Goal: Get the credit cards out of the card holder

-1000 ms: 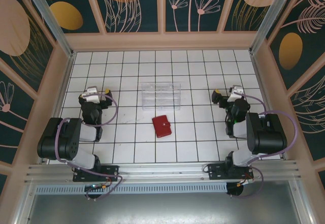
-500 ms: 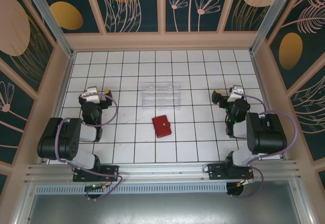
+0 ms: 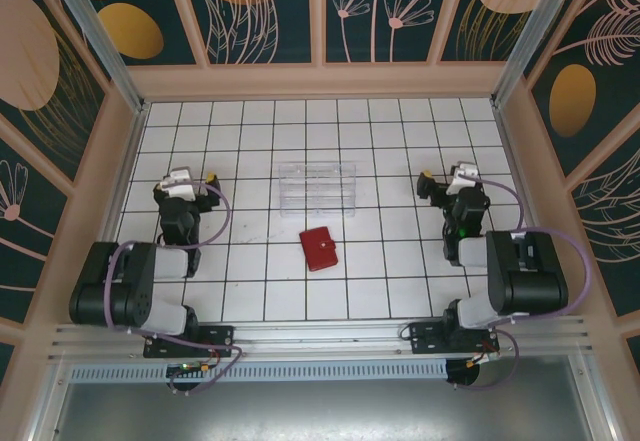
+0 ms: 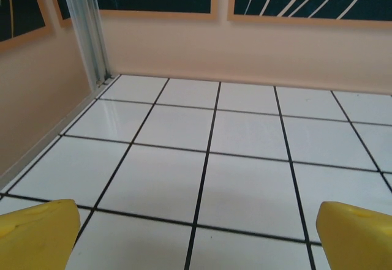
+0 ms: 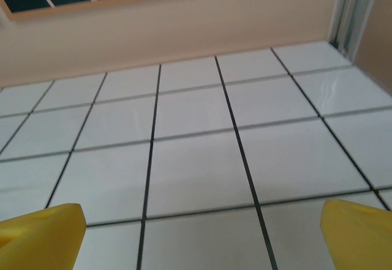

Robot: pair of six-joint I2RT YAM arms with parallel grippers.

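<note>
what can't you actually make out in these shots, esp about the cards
- Credit cards: in the top view the small red folding wallet looks shut, and its cover hides whatever is inside.
- Whether the wallet is snapped fastened: top view, too small to tell.
- Clear plastic rectangular tray: top view, too faint to tell if anything lies in it.
- Left gripper and right gripper: wrist views, open, both cut off by the bottom edge.
</note>
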